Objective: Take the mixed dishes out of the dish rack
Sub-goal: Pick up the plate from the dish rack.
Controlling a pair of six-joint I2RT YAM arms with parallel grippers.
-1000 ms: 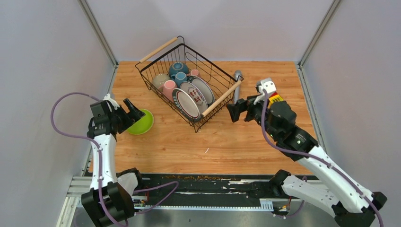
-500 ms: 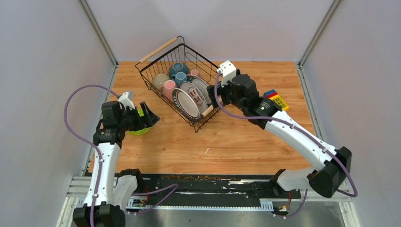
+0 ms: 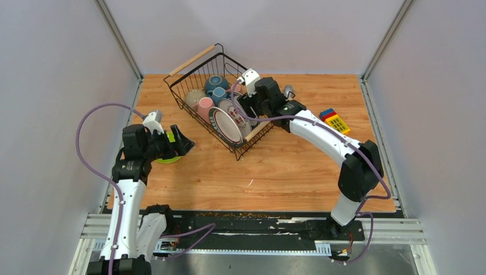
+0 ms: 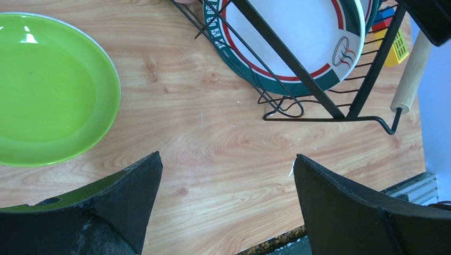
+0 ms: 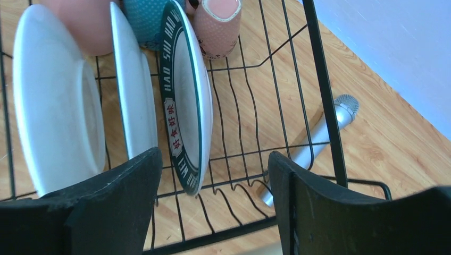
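Note:
The black wire dish rack (image 3: 182,87) stands at the back of the table. It holds upright white plates with patterned rims (image 3: 224,124), pink mugs (image 3: 205,106), a blue-grey mug (image 3: 218,94), a teal bowl (image 3: 216,82) and a beige bowl (image 3: 193,96). My right gripper (image 3: 247,105) is open above the rack's right side, its jaws beside the rearmost plate (image 5: 187,101). A lime-green plate (image 3: 165,156) lies on the table left of the rack. My left gripper (image 3: 184,143) is open and empty over the table just right of that plate (image 4: 48,90).
A grey cylinder (image 3: 288,91) lies behind the rack's right side and shows through the wires in the right wrist view (image 5: 319,139). A yellow-red-blue toy block (image 3: 334,121) sits at the right. The rack's wooden handle (image 4: 412,71) is near the left gripper's view.
My right arm swung left from the table's right side until its gripper hangs over the rack by the plates. My left arm rose and moved right, off the green plate.

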